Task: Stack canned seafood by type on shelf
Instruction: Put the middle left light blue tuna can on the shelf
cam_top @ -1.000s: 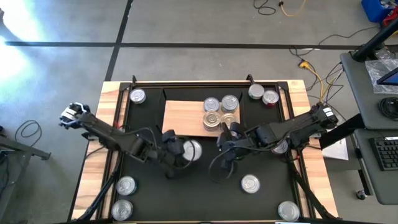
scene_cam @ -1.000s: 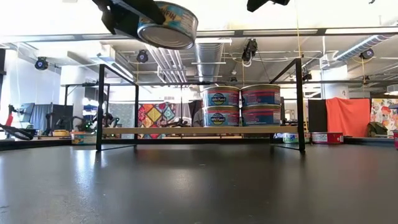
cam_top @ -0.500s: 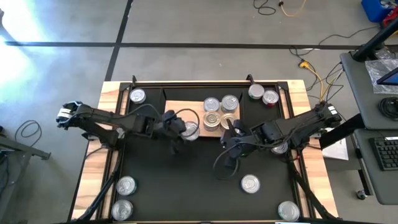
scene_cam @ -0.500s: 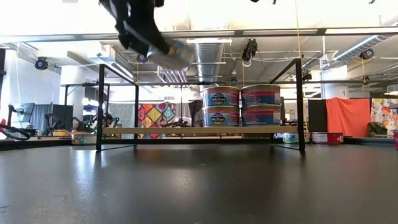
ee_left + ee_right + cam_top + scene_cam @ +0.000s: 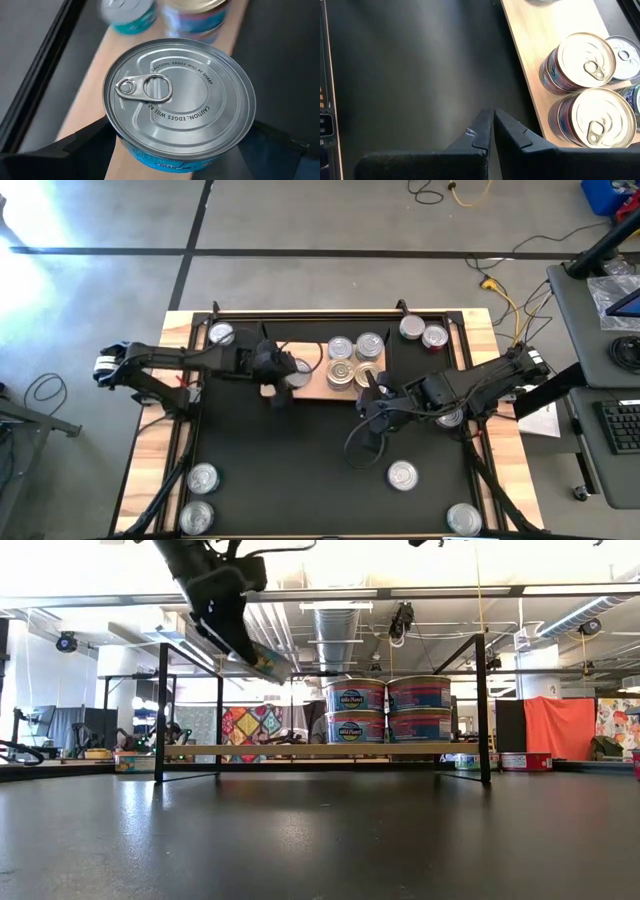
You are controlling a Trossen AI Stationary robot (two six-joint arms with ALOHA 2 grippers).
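My left gripper [image 5: 283,372] is shut on a can of seafood [image 5: 180,100] with a silver pull-tab top and a teal side. It hangs in the air over the left part of the light-wood shelf [image 5: 308,350]. In the low view the can [image 5: 264,661] is tilted, above the shelf board [image 5: 250,750]. Two double stacks of cans [image 5: 388,710] stand on the shelf's right half [image 5: 355,360]. My right gripper [image 5: 369,391] hovers shut and empty over the black mat, just near of those stacks; its wrist view shows two gold tops [image 5: 592,90]. My left gripper pinches the can by its side wall [image 5: 124,146], one finger [image 5: 82,147] on each opposite side, below the top rim. The fingers come from the table's left, slanting down. The can is lifted clear of the shelf and tilted.
Loose cans lie on the black mat: one at the far left [image 5: 222,334], two at the far right [image 5: 422,332], two at the near left [image 5: 200,495], and others near right [image 5: 402,474] [image 5: 464,518]. The shelf's black frame posts [image 5: 161,710] [image 5: 482,705] stand at its ends.
My left gripper has carried the can from over the middle of the mat toward the table's far edge, ending above the shelf's left part. In the low view the can has sunk from the picture's top toward the shelf and tipped more steeply.
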